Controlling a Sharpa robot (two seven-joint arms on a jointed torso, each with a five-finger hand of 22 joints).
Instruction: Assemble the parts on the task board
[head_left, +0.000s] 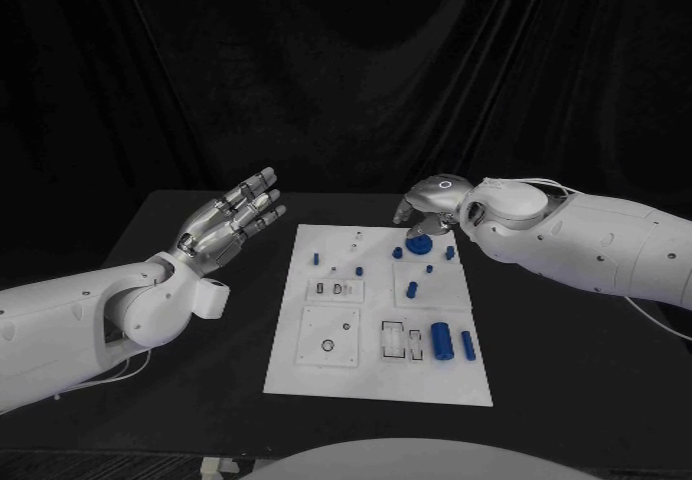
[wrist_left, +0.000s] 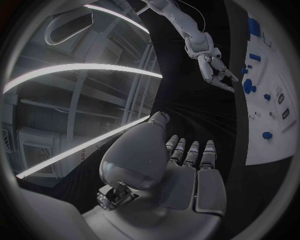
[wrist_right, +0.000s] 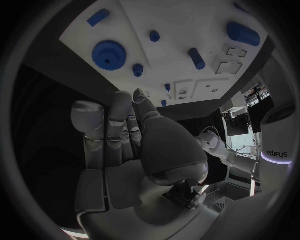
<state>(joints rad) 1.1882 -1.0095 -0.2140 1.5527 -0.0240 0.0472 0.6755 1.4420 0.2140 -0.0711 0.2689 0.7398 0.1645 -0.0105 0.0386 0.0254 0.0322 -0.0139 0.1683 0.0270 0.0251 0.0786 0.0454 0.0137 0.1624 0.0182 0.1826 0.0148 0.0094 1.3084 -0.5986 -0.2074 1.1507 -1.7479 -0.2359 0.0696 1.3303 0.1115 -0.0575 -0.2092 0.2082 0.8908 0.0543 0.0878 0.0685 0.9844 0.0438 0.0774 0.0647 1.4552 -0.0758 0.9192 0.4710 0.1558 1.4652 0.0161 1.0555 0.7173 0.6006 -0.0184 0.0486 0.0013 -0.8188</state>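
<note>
The white task board (head_left: 325, 375) lies in the middle of the table. On its far right part lies a blue gear (head_left: 418, 243) with small blue pegs (head_left: 398, 253) beside it. A thick blue cylinder (head_left: 441, 338) and a thin blue bar (head_left: 467, 345) lie near its front right. My right hand (head_left: 428, 205) hovers just above the far edge by the gear (wrist_right: 109, 54), fingers (wrist_right: 119, 125) curled and holding nothing. My left hand (head_left: 231, 220) is raised left of the board, flat, with fingers apart and nothing in it. The left wrist view shows the right hand (wrist_left: 215, 70) beside the gear (wrist_left: 248, 86).
Recessed slots and square plates (head_left: 330, 335) mark the board's front half. A short blue peg (head_left: 413, 290) lies mid-board. Black table (head_left: 548, 350) runs on both sides of the board, with a dark curtain behind.
</note>
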